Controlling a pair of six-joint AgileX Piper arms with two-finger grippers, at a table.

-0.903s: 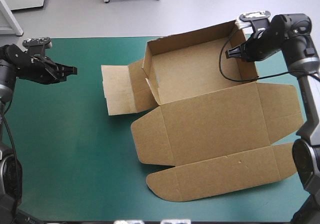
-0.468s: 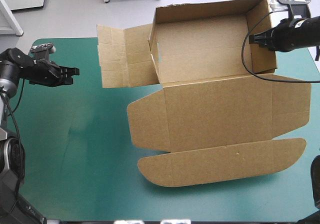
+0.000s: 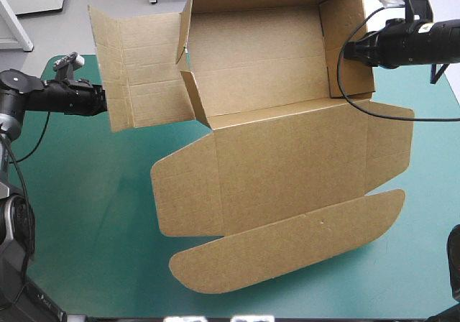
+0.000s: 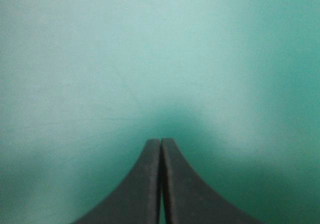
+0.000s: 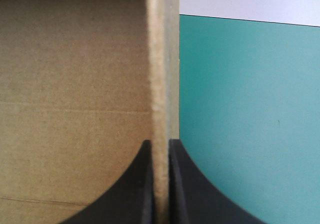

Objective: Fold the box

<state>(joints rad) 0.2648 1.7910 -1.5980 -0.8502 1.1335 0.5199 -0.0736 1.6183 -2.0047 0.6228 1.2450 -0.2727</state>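
Observation:
The brown box (image 3: 287, 164) is an open tray with its lid panel and rounded front flap hanging down toward the table's front. My right gripper (image 3: 347, 51) is shut on the tray's right side wall and holds that end raised. In the right wrist view the wall's edge (image 5: 161, 59) runs straight between the fingers of my gripper (image 5: 160, 143). An unfolded side flap (image 3: 136, 70) sticks out to the left, its outer edge right at my left gripper (image 3: 103, 100). That left gripper (image 4: 160, 141) is shut with nothing in it, only teal-green cover ahead.
Bare teal-green cover (image 3: 79, 214) shows to the left of the box and along the table's front edge. The raised tray stands over the table's far edge.
My right gripper has lifted the tray end higher and tilted the box, so the lid hangs lower and farther left. The side flap has swung up against my left gripper, which stayed shut.

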